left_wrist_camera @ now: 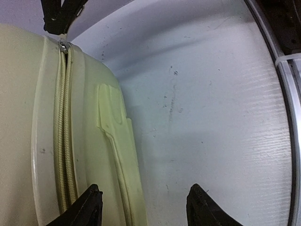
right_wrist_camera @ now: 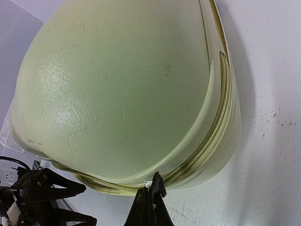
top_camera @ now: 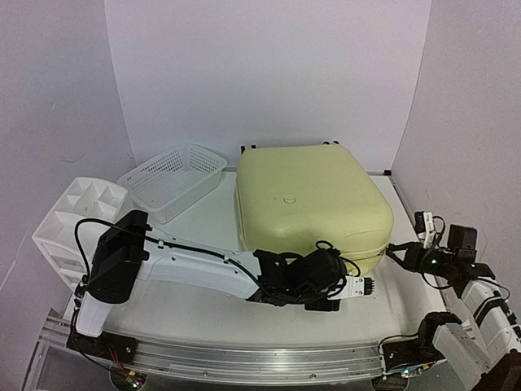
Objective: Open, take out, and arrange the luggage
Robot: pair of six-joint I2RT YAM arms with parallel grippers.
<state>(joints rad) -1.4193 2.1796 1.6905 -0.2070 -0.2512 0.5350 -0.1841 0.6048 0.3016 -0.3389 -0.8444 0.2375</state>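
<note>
Pale yellow pebbled hard-shell luggage (top_camera: pixel 309 195), rounded corners; right gripper (right_wrist_camera: pixel 150 188) tight on zipper pull (left_wrist_camera: pixel 62 43), left gripper (left_wrist_camera: pixel 145 188) agape.

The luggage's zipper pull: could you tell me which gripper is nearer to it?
Right. The right gripper is shut on the zipper pull at the near right corner of the luggage; the left gripper is open farther along the near side.

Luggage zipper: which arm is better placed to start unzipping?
Right. The right gripper is shut at the zipper on the near right corner of the luggage, apparently pinching the pull tab. The left gripper is open alongside the front edge, holding nothing.
</note>
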